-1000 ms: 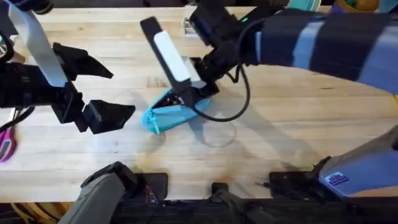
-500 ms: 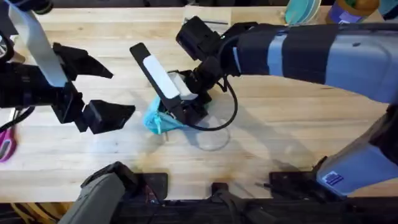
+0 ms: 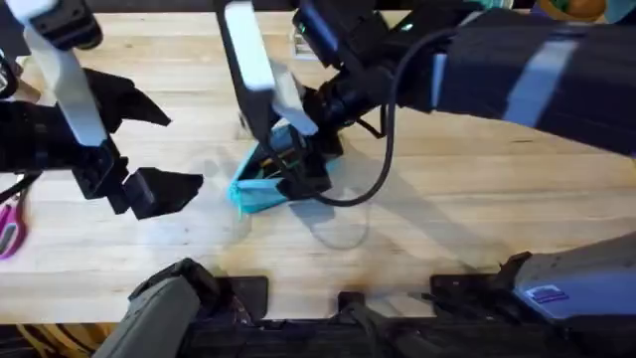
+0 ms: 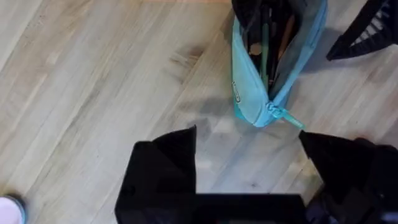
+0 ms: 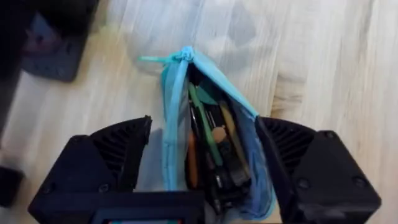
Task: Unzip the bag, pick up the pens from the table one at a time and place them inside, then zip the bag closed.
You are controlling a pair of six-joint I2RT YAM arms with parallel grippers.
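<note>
Scissors (image 3: 8,227) lie at the far left edge of the surface (image 3: 477,209); next we see our left tool (image 3: 149,149), fingers spread apart and holding nothing, near the bag (image 3: 260,191); the bag rests mid-surface, unzipped, with pens (image 5: 208,134) already inside; our right tool (image 5: 202,171) straddles its open mouth, fingers apart and gripping nothing. We judge the loading done; zipping comes next, which calls for one tool to pin the fabric while the other takes the zipper pull (image 4: 287,116).
</note>
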